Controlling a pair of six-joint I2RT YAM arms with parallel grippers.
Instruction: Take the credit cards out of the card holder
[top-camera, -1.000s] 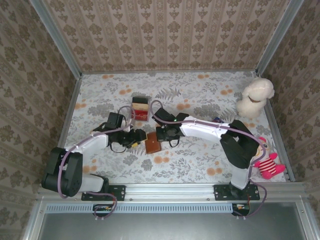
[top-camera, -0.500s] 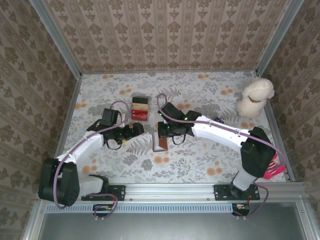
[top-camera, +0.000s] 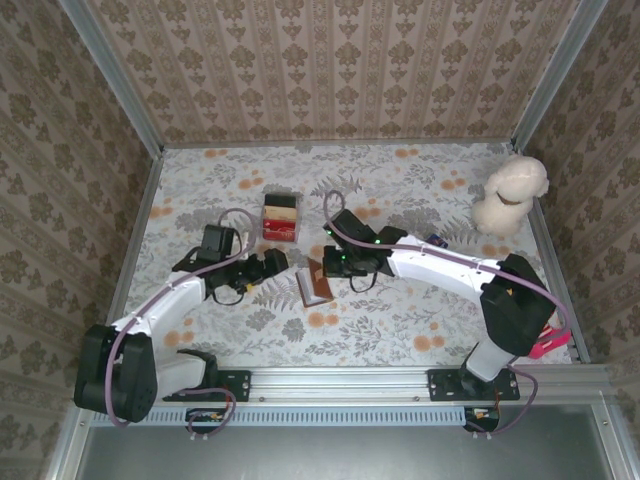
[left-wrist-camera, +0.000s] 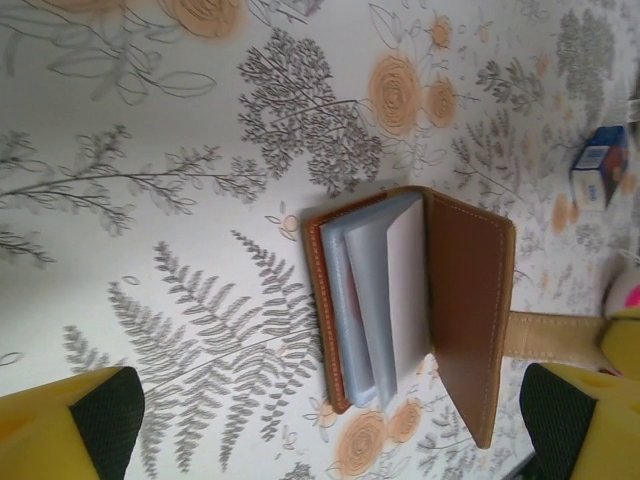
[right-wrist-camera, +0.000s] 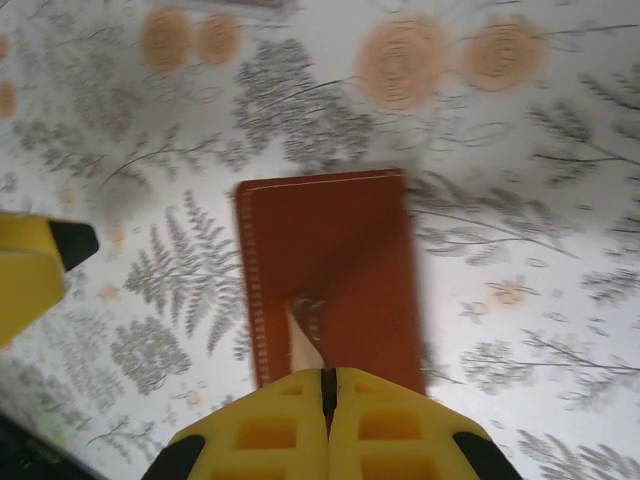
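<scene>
A: What is the overhead view giving you that the wrist cameras are not?

B: It is showing you both arms meeting mid-table. Your left gripper (top-camera: 270, 262) is hovering just left of the card holder (top-camera: 317, 286), and your right gripper (top-camera: 328, 268) is touching its upper right side. The striped box (top-camera: 281, 216) is standing near, above and to the left, apart from the holder. A plush dog (top-camera: 510, 195) is sitting by the upper right wall.

A: And the wrist views?

B: The left one is looking into the holder. The cover is standing partly open, the grey-blue pockets (left-wrist-camera: 365, 300) are fanning out, and the tab (left-wrist-camera: 550, 335) is running toward the right edge. I cannot tell whether credit cards are sitting in those pockets. Your left fingers (left-wrist-camera: 60, 430) are standing spread wide at the bottom corners, with the holder between and above them, not touching either. The right one is showing your right fingers (right-wrist-camera: 390, 420) pressed together at bottom centre, pinching the tan tab, with the brown cover lying just above them.

A: Room for moving?

B: Bare floral table (top-camera: 400, 320) is lying open below and right of the holder. The walls are standing well apart from it.
</scene>
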